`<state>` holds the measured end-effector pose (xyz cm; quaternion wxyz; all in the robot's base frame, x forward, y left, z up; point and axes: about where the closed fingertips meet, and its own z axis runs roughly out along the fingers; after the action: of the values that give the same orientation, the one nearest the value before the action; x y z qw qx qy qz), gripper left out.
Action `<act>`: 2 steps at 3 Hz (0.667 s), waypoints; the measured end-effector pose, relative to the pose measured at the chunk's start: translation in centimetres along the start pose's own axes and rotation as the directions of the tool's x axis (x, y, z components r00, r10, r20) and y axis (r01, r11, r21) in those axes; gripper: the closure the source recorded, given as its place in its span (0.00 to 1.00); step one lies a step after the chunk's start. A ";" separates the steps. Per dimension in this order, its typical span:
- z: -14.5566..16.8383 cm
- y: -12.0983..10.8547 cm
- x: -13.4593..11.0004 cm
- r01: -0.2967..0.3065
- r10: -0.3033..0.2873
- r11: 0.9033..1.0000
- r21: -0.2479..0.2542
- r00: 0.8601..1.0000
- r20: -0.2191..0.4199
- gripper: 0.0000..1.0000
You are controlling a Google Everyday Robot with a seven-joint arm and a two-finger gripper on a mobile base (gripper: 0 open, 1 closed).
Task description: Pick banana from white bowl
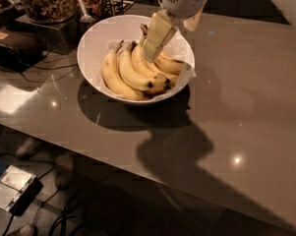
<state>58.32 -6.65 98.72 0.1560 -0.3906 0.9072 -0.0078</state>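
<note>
Several bananas (130, 73) all lie in white bowl (94, 43) on surface (246, 107), none lifted; end effector (151, 53) low at their stems, grip can't be told, pick pending.

Dim light; pincer (150, 54) in white bowl (95, 44) casts dark shadow (173, 150).

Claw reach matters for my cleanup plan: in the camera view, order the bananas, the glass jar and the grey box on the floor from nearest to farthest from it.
The claw hangs over the white bowl.
1. Bananas, right under it.
2. Glass jar, back left.
3. Grey box, on the floor, front left.
</note>
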 end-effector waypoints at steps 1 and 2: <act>0.7 -0.8 -1.1 -0.038 0.038 0.999 -0.004 0.999 -0.004 0.39; 1.3 -2.3 -1.6 -0.087 0.087 0.996 0.002 0.996 -0.010 0.43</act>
<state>61.30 -6.97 98.21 0.1520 -0.3508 0.9240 -0.0036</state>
